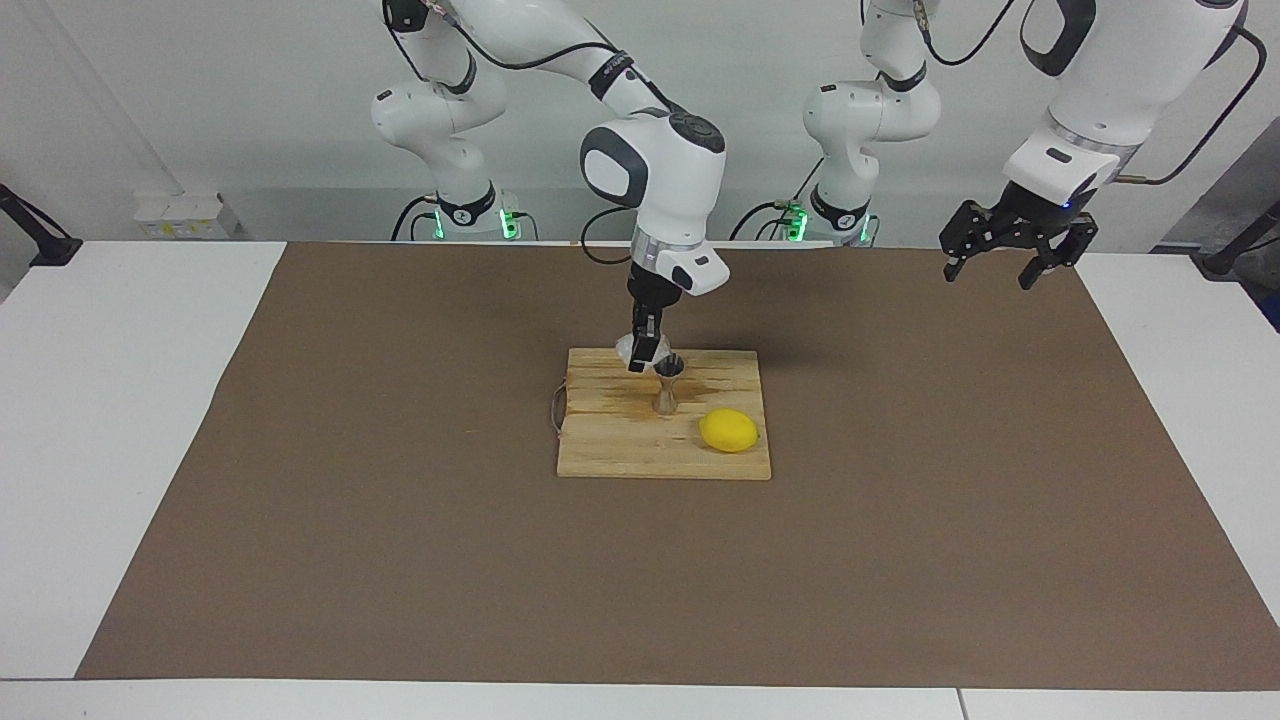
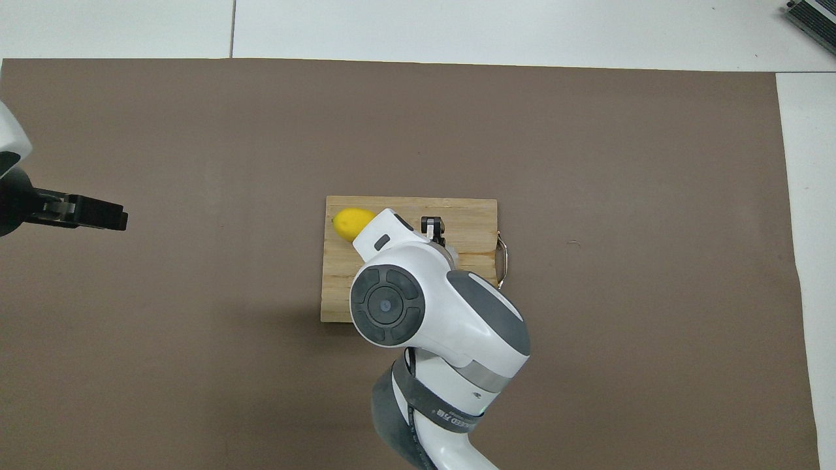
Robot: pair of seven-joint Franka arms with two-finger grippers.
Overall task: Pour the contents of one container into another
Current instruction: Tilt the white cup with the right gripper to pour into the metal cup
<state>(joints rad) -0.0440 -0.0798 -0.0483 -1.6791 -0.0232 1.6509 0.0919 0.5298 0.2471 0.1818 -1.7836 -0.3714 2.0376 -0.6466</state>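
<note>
Glass cup [image 1: 628, 349] tipped sideways, mouth toward jigger [image 1: 668, 384], which stands upright on the cutting board [image 1: 610, 440]. Right gripper [image 1: 643, 352] hangs slightly tilted, fingers clamped on cup beside the jigger's rim. Left gripper [image 1: 1005, 256] waits over the mat's left-arm end, fingers apart.

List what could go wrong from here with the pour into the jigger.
1. The right gripper holds the glass cup tipped beside the jigger, whose mouth is narrow; the pour may miss. The cutting board already shows a dark stain around the jigger's base.
2. The jigger stands free on a narrow foot; a nudge from the gripper or cup could topple it.
3. The lemon lies loose nearby and could roll if the board is bumped.
</note>
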